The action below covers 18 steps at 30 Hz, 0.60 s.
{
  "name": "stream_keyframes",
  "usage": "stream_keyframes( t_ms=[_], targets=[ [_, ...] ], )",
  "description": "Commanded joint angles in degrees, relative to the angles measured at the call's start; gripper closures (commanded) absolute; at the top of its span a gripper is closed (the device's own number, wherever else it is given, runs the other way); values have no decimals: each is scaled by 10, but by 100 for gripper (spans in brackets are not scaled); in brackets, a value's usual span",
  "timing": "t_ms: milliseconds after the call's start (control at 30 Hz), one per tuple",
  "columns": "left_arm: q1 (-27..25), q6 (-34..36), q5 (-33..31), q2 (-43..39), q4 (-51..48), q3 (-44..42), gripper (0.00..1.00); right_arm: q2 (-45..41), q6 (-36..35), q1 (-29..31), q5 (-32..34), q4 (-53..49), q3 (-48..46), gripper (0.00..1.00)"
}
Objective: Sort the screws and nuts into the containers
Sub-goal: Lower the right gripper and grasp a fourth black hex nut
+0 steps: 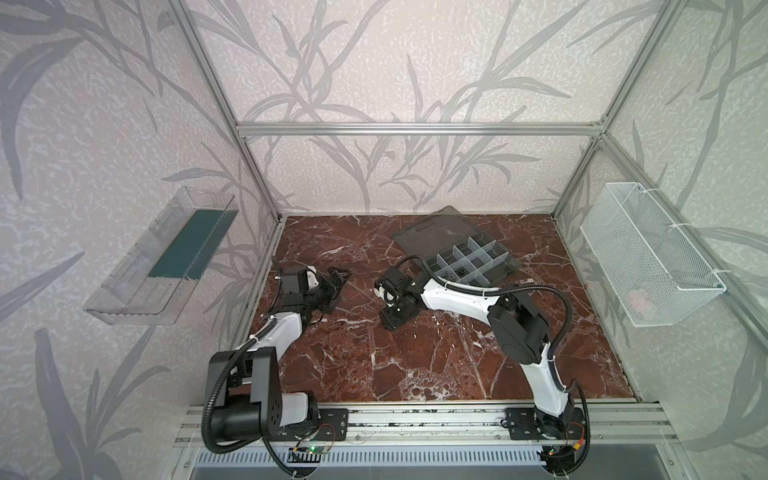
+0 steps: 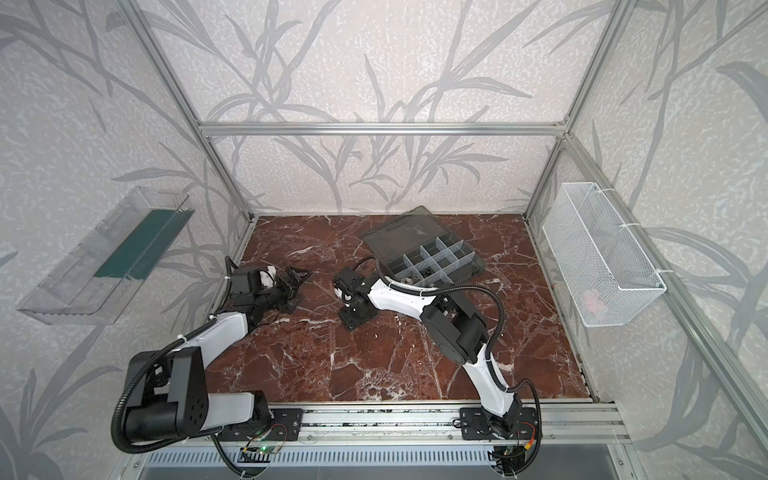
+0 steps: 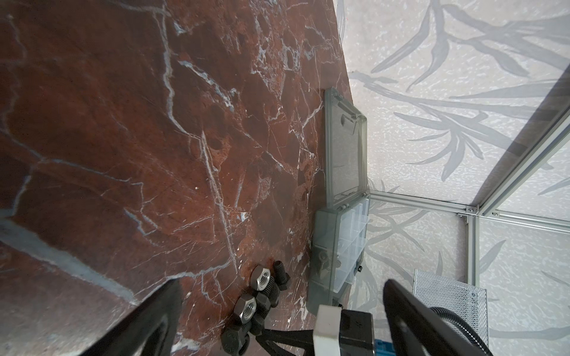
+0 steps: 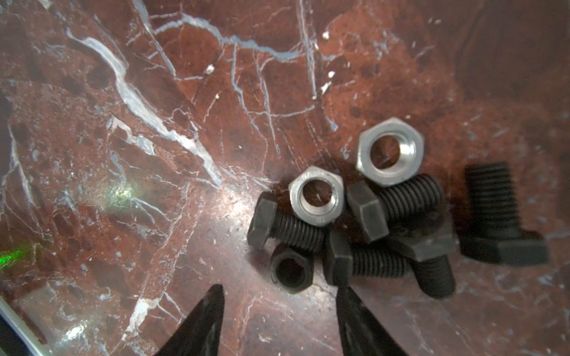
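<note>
In the right wrist view, black screws (image 4: 398, 197) and two silver nuts (image 4: 390, 151) lie in a heap on the marble floor, with a black nut (image 4: 291, 271) at its near edge. My right gripper (image 4: 279, 296) points down at the heap and is open. Nothing sits between its fingers, and the black nut lies just past the tips. In both top views the right gripper (image 1: 395, 320) hides the heap. My left gripper (image 1: 340, 275) hovers open to the left, holding nothing. The containers (image 1: 469, 262) stand behind, lid (image 1: 440, 232) laid flat. A small dark piece (image 1: 460, 271) lies in a near compartment.
A clear plastic tray (image 1: 162, 253) hangs on the left wall. A white wire basket (image 1: 648, 257) hangs on the right wall with something pink inside. Aluminium frame posts (image 1: 257, 183) stand at the back corners. The arm bases sit on the front rail (image 1: 415, 419).
</note>
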Motion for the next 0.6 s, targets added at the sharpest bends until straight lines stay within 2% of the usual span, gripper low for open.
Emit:
stream_keyframes(
  t_ms=[0,433,567],
  targets=[
    [3,3,5,3,-4,-4,1,15,5,6,-6,-10,16,42],
    [11,1,11,2,0,-5,0,40,0,8,2,-14,28,45],
    [11,1,12,2,-1,-5,1,52,-7,10,5,-24,36,49]
  ],
)
